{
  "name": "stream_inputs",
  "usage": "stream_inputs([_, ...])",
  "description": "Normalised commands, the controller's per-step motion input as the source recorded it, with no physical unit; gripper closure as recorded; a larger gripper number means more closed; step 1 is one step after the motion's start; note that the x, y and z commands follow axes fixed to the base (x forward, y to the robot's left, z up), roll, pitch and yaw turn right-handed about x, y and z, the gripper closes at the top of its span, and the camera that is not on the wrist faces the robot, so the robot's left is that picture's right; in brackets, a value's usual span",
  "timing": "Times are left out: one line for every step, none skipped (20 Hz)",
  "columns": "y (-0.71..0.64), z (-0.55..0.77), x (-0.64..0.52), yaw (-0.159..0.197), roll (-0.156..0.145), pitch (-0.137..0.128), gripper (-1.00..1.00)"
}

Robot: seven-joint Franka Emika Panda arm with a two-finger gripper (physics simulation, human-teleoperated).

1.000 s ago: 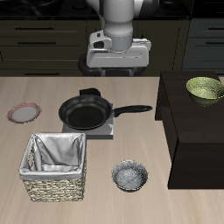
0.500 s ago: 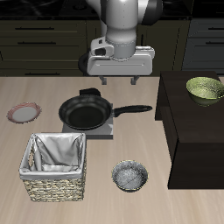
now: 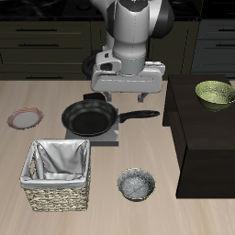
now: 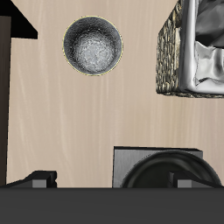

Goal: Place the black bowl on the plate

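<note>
A: In the exterior view, where is the black bowl point(image 3: 137, 184)?

B: It stands on the wooden table point(image 3: 174, 216) near the front edge, just beside the wicker basket point(image 3: 59, 173) with the grey cloth inside. The plate point(image 3: 25, 118) is well apart from it, at the table's side, farther back.

A: And the gripper point(image 3: 128, 95)?

B: It hangs in the air above the frying pan point(image 3: 90, 118), which sits on a small stove point(image 3: 110, 135). Its two fingers are apart and hold nothing. A yellow-green bowl point(image 3: 216, 93) rests on the dark cabinet point(image 3: 204, 138).

A: What does the wrist view show?

B: The black bowl point(image 4: 92, 45) with its speckled inside lies free on the table, between a dark corner and the basket point(image 4: 196, 50). The frying pan point(image 4: 166, 171) on the stove point(image 4: 131, 157) is close under the camera. Both fingertips point(image 4: 41, 179) are spread wide, nothing between them.
</note>
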Motion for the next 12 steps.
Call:
stream_inputs([0.02, -0.06, 0.26, -0.034, -0.021, 0.024, -1.00])
stream_inputs([-0.05, -0.06, 0.31, -0.042, -0.022, 0.046, -1.00])
stream_inputs([0.01, 0.02, 0.16, -0.013, -0.058, -0.026, -1.00])
stream_inputs([0.10, 0.05, 0.24, 0.056, 0.041, -0.062, -1.00])
stream_inputs([0.10, 0.12, 0.54, -0.013, -0.068, 0.010, -1.00])
stream_inputs([0.02, 0.13, 0.23, -0.001, -0.040, -0.015, -1.00])
stream_inputs([0.06, 0.12, 0.24, -0.023, -0.020, -0.044, -1.00])
stream_inputs([0.05, 0.13, 0.34, -0.041, -0.012, 0.030, -1.00])
stream_inputs([0.04, 0.12, 0.21, 0.002, -0.054, -0.030, -1.00])
stream_inputs([0.12, 0.17, 0.27, 0.078, -0.001, -0.106, -1.00])
stream_inputs([-0.07, 0.05, 0.36, -0.048, -0.071, 0.023, -1.00])
stream_inputs([0.09, 0.22, 0.32, -0.026, 0.006, -0.019, -1.00])
